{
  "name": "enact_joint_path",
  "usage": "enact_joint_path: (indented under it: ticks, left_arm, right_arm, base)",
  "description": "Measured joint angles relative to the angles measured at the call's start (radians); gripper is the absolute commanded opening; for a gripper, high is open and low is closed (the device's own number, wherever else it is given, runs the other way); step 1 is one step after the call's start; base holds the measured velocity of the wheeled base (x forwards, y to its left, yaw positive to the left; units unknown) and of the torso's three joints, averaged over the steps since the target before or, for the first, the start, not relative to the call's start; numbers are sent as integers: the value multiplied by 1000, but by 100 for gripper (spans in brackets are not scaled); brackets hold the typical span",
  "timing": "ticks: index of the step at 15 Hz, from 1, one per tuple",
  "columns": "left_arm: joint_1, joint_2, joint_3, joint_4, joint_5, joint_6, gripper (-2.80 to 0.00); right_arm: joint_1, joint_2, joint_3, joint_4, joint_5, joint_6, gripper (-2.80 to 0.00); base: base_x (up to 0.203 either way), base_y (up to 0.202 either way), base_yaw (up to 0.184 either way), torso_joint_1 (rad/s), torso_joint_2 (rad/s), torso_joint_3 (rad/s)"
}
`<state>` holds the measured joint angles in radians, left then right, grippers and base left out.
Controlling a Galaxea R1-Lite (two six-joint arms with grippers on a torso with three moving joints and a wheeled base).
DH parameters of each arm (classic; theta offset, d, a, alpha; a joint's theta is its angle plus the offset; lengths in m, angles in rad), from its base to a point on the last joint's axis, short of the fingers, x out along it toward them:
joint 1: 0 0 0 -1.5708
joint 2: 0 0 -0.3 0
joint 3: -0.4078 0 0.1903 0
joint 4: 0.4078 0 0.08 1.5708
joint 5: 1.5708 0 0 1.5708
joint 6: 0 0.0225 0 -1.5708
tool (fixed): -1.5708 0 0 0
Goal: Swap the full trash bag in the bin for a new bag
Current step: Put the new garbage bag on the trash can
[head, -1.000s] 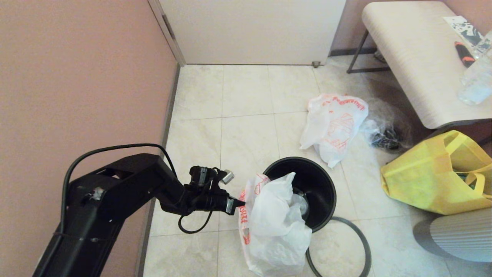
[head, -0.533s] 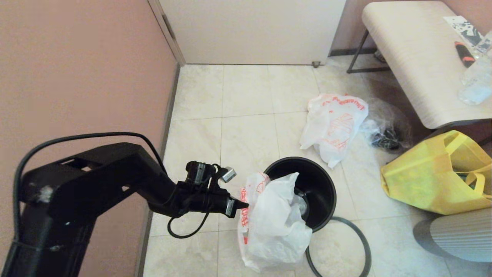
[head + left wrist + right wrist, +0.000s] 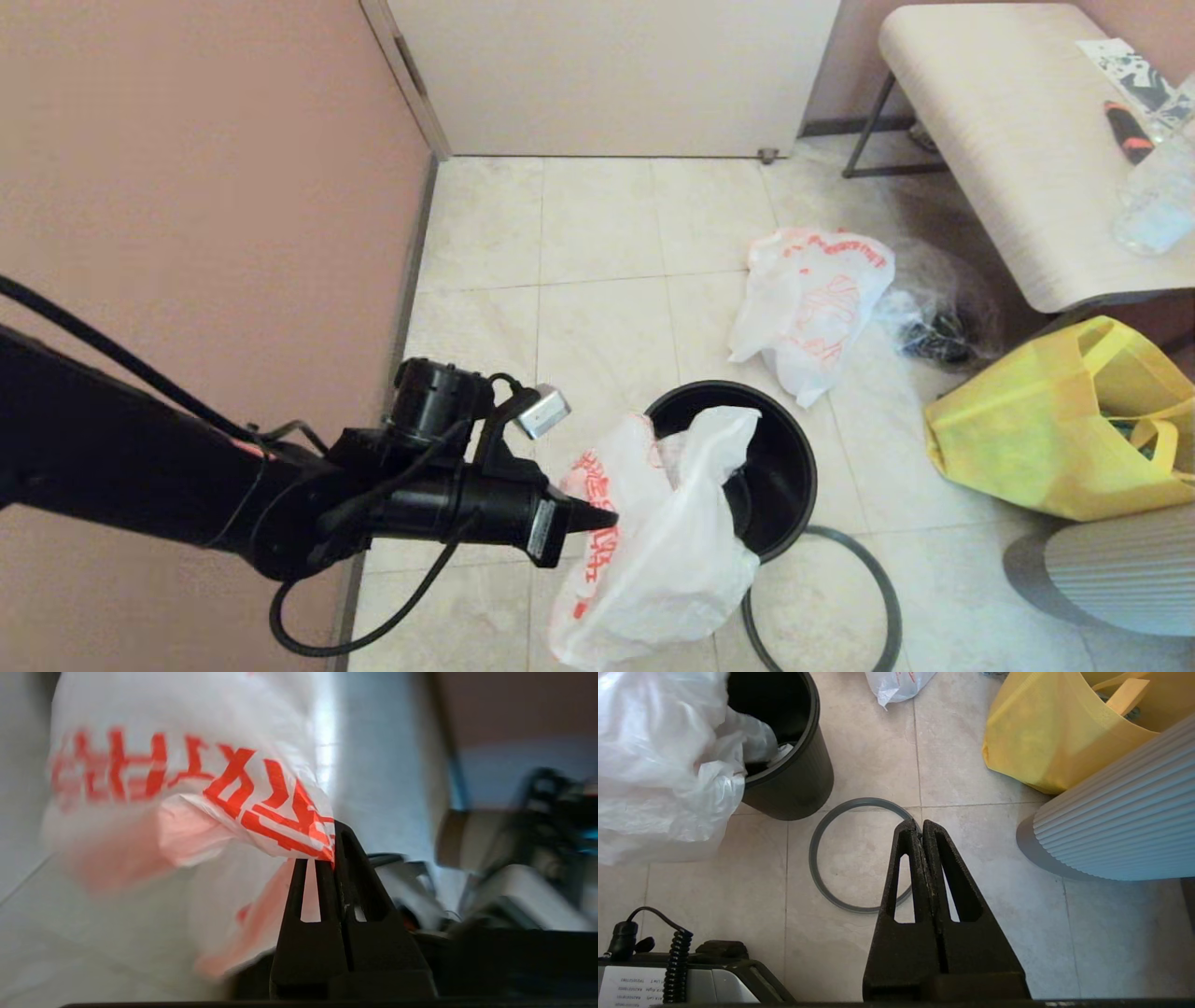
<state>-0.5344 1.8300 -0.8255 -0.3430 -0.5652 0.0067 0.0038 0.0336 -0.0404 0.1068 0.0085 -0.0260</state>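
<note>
The full trash bag [image 3: 663, 551], white with red-orange print, hangs over the near-left side of the black bin [image 3: 803, 467]. Part of the bag still sits inside the bin, where a pale crushed thing [image 3: 782, 753] shows. My left gripper [image 3: 607, 516] is shut on a printed fold of this bag [image 3: 187, 788], left of the bin, its fingertips [image 3: 343, 835] pinching the plastic. The grey rim hoop [image 3: 882, 597] lies flat on the tiles beside the bin. The new bag [image 3: 812, 308] lies limp on the floor beyond the bin. My right gripper [image 3: 920, 823] hovers shut and empty above the hoop [image 3: 817, 858].
A yellow fabric tote [image 3: 1046, 439] stands right of the bin. A clear bag of dark items [image 3: 934, 331] lies by a bench [image 3: 1008, 140]. A ribbed pale round thing [image 3: 1111, 569] sits at the near right. A pink wall [image 3: 187, 187] closes the left side.
My left arm has risen and come nearer, still gripping the bag. The bag has been drawn up and leftward, its lower end lifting off the tiles. The right gripper's view gives no earlier frame.
</note>
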Motion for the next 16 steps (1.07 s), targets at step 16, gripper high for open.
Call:
enact_joint_path:
  ticks: [16]
  left_arm:
    - [-329,443,-1039,530,390,-130,-280]
  right_arm:
    - [0,-31,1,-3,-8,27,-280]
  base:
    - [0,0,0,0,0,0]
